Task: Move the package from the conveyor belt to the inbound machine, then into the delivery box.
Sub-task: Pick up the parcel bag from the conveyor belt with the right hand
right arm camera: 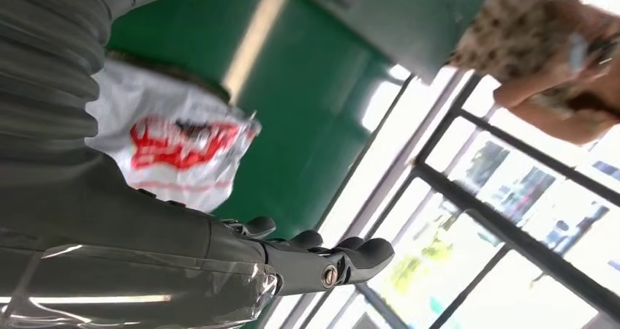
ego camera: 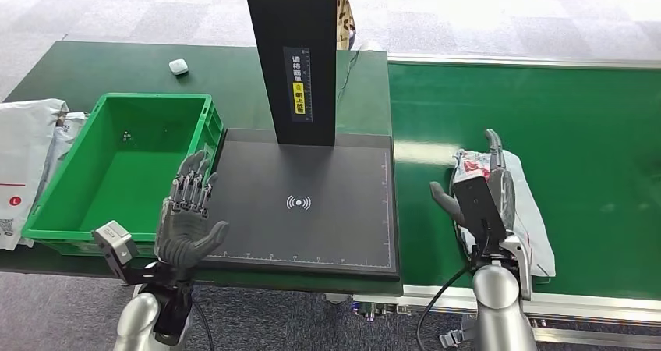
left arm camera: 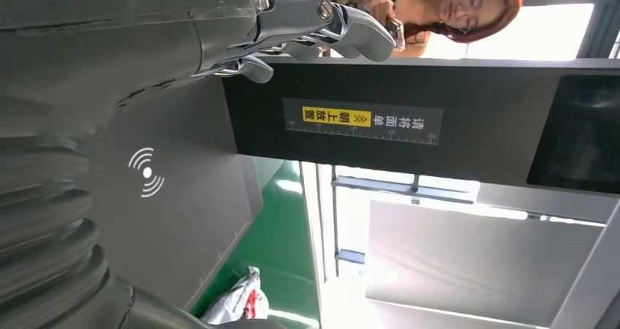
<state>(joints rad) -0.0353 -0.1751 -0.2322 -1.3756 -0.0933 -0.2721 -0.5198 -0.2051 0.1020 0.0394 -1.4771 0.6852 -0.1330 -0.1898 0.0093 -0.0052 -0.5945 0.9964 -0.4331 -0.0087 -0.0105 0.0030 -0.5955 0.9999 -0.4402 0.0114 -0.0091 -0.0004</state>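
Head view: pkg (ego camera: 524, 210) under R robot hand (ego camera: 482, 203)

White plastic package (ego camera: 524, 210) with red print, flat on the green conveyor belt (ego camera: 592, 140).

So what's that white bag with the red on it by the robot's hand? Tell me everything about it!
The package is a soft, crinkly white plastic mailer bag with red printing at one end. It lies flat on the green conveyor belt, just right of the black scanner pad. The robot's right hand is over its left part, fingers stretched along it, thumb out to the side. Whether the hand actually grips it is hard to tell. The right wrist view shows the red print wrinkled.
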